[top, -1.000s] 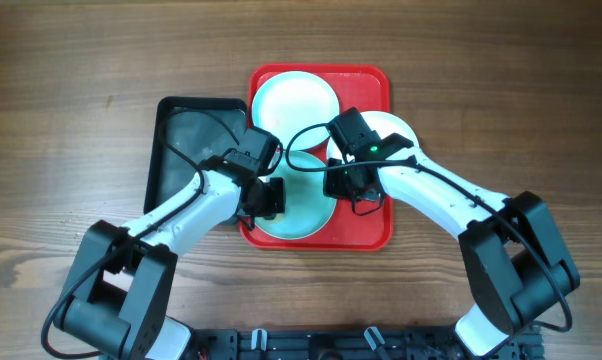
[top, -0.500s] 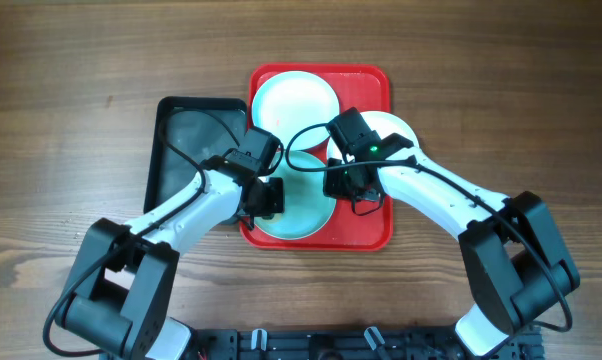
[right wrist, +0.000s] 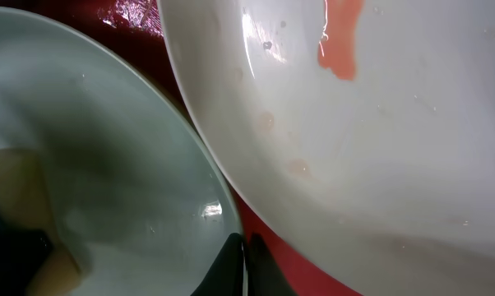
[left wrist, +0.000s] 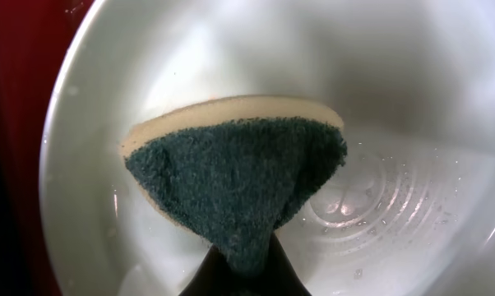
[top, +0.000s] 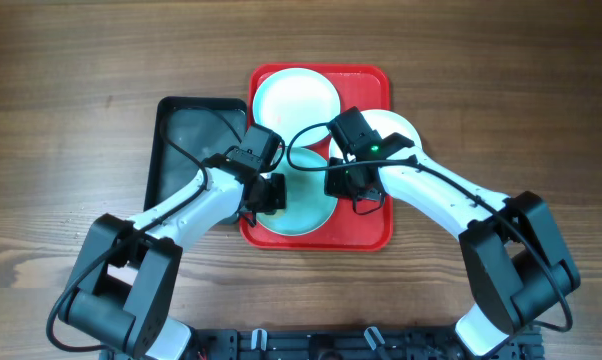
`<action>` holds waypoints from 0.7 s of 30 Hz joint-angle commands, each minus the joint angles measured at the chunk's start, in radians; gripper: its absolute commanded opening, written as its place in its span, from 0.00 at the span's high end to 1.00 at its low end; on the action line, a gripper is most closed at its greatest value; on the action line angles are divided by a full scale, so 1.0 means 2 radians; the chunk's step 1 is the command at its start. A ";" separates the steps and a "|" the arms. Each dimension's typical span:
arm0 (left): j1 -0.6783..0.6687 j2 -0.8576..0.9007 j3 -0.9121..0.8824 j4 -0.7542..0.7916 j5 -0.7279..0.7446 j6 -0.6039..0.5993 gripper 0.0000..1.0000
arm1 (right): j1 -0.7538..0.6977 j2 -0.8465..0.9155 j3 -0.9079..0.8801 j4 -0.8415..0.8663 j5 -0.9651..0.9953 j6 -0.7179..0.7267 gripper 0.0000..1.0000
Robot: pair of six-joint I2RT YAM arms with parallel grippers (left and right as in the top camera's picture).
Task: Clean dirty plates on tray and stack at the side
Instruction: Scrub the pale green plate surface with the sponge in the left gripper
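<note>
Sponge sat clamped in the left pincer, low in the near pale-blue plate on the red tray. The right pincer pinched that plate's rim, just beside a white plate bearing an orange smear.

Your left gripper, pinching the sponge, now sits slightly farther from the near rim of the red tray than a second ago. The pale-blue plate under it lies shifted the same way, baring more red along that rim.
</note>
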 commanded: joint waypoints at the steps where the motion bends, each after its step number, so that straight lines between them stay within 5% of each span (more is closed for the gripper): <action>1: -0.002 0.030 -0.008 0.007 -0.011 -0.007 0.96 | 0.000 -0.013 0.002 0.000 0.001 0.007 0.96; 21: -0.002 0.043 -0.008 0.007 -0.003 -0.006 0.94 | 0.000 -0.013 0.001 -0.004 0.000 0.007 0.96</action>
